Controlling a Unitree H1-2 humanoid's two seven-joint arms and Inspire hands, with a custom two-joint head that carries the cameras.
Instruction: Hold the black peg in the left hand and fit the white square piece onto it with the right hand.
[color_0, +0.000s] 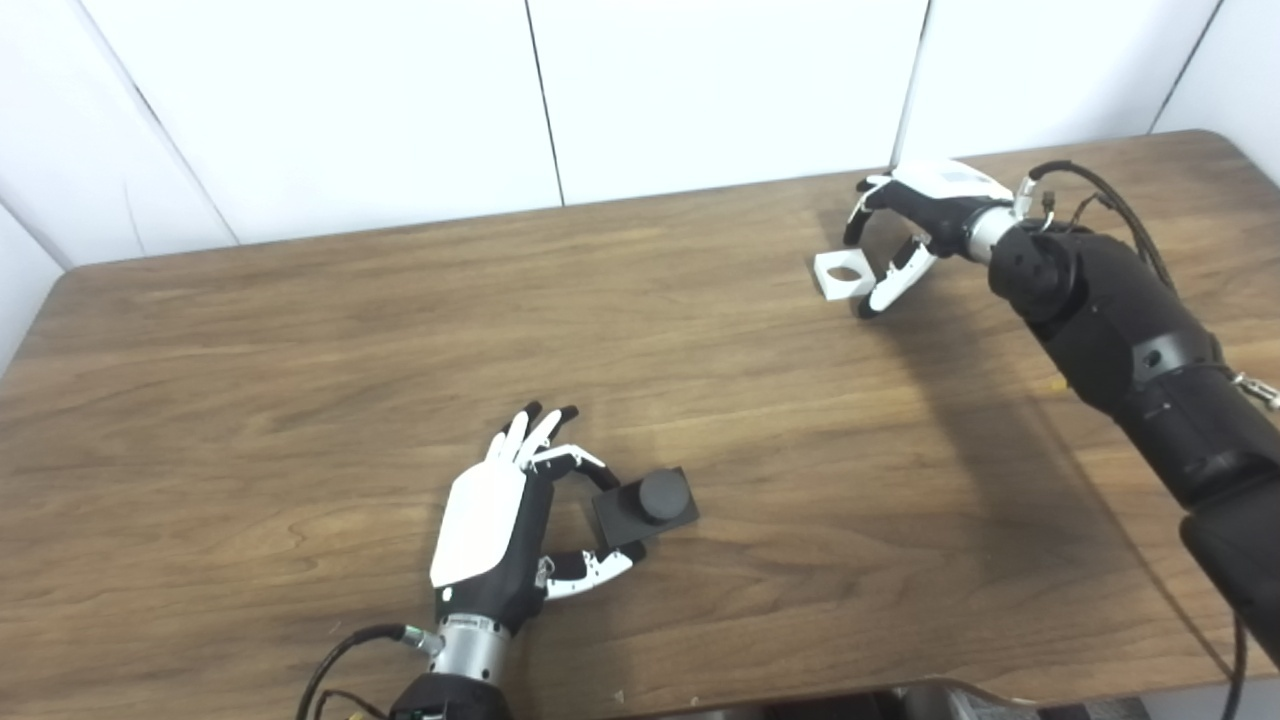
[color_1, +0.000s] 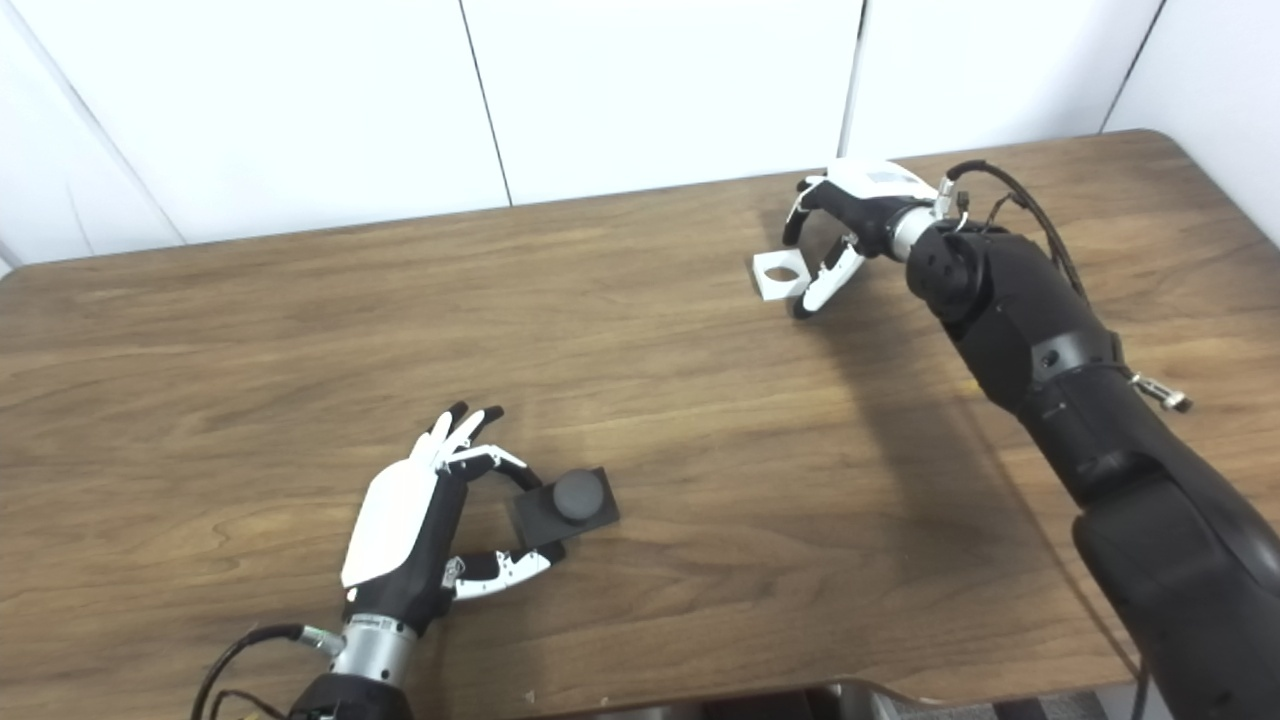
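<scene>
The black peg (color_0: 648, 505), a round stub on a square base, lies on the wooden table (color_0: 300, 330) near the front. My left hand (color_0: 505, 525) lies just to its left, open, with thumb and one curled finger bracketing the base's left edge; the peg rests on the table. The white square piece (color_0: 842, 276) with a round hole lies on the table at the back right. My right hand (color_0: 915, 225) is open and arched beside it on its right, thumb close to the piece's near right corner, the other fingers curved above it, not closed on it.
White wall panels (color_0: 700, 90) stand right behind the table's back edge. The right forearm (color_0: 1120, 340) stretches across the table's right side with cables on it. The table's front edge is close below the left wrist.
</scene>
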